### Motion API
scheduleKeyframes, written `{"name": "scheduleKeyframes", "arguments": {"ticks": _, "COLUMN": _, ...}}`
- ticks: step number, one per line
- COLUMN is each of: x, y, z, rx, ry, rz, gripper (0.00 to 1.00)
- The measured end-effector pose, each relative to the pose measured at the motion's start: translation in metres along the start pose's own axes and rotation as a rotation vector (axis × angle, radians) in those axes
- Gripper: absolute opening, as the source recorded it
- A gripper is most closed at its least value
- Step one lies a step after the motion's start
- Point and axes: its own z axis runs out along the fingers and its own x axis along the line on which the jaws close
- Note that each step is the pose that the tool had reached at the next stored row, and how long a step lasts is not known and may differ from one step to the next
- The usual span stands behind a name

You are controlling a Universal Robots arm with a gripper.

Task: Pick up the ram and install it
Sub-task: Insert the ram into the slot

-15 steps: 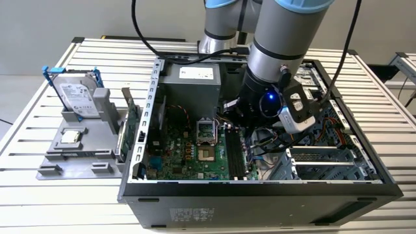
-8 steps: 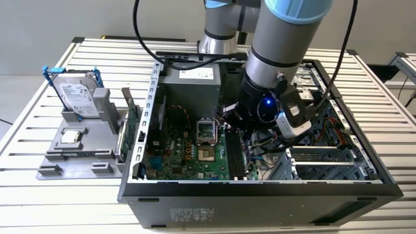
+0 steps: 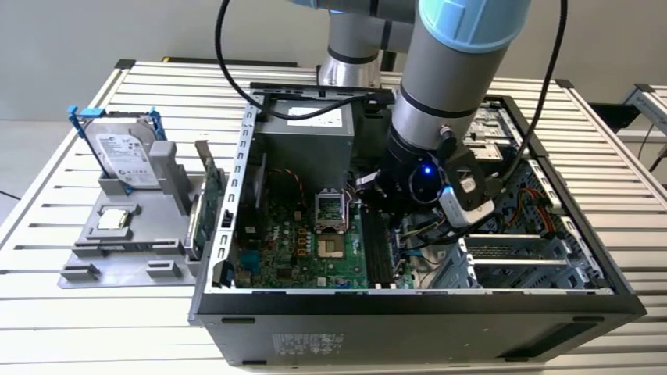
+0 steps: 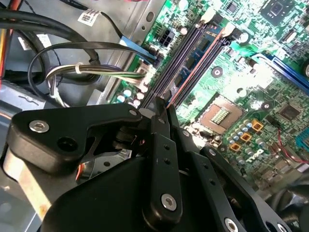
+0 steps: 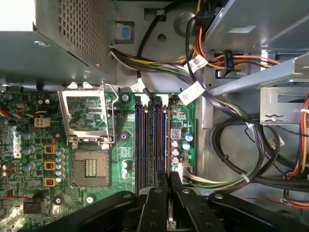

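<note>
End effector [image 5: 169, 193], fingers pressed together, hovers over the motherboard's memory slots [image 5: 150, 140] at its twelve o'clock; ram [image 4: 200, 60] looks seated already.

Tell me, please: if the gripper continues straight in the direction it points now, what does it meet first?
Probably the memory slots on the motherboard. In both wrist views the gripper points at them, fingers nearly together; depth is unclear.

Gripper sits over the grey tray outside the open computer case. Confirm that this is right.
Not right. The gripper is not over the grey tray; it is down inside the open computer case, over the motherboard's memory slots. The first wrist view shows this.
</note>
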Motion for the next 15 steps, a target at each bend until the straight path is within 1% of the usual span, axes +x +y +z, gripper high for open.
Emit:
{"name": "scheduleKeyframes", "arguments": {"ticks": 8, "x": 0.0001, "y": 0.0004, "z": 0.0102, "rx": 0.0001, "ry": 0.0000, "rz": 0.000, "gripper": 0.00}}
{"name": "scheduleKeyframes", "arguments": {"ticks": 12, "x": 0.0002, "y": 0.0008, "z": 0.0143, "rx": 0.0000, "ry": 0.0000, "rz": 0.000, "gripper": 0.00}}
{"name": "scheduleKeyframes", "arguments": {"ticks": 15, "x": 0.0002, "y": 0.0012, "z": 0.0160, "rx": 0.0001, "ry": 0.0000, "rz": 0.000, "gripper": 0.00}}
